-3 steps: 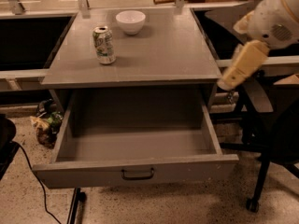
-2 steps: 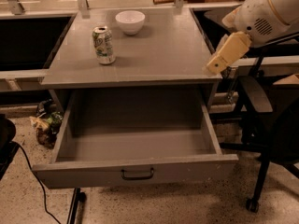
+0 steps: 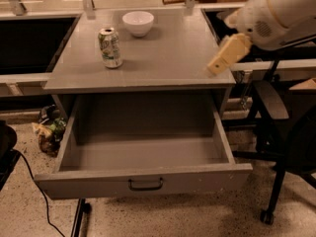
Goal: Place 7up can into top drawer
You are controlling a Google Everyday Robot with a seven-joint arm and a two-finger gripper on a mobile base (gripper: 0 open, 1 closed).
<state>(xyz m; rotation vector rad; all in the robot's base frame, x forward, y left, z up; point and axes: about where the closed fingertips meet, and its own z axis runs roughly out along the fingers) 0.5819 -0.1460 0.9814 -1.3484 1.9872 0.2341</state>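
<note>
The 7up can (image 3: 110,47) stands upright on the grey table top (image 3: 163,58), towards its left side. The top drawer (image 3: 143,181) is pulled wide open below the table and is empty inside; its dark bar handle (image 3: 145,184) faces me. My gripper (image 3: 223,58) hangs over the table's right edge on the white arm (image 3: 276,14), far to the right of the can and holding nothing.
A white bowl (image 3: 138,22) sits behind and to the right of the can. A black wheeled chair (image 3: 286,132) stands right of the drawer. A bag of clutter (image 3: 48,132) lies on the floor at left, with a black cable (image 3: 34,181).
The arm has moved left, from beside the table's right edge to over its right side. Can, bowl and drawer have not moved.
</note>
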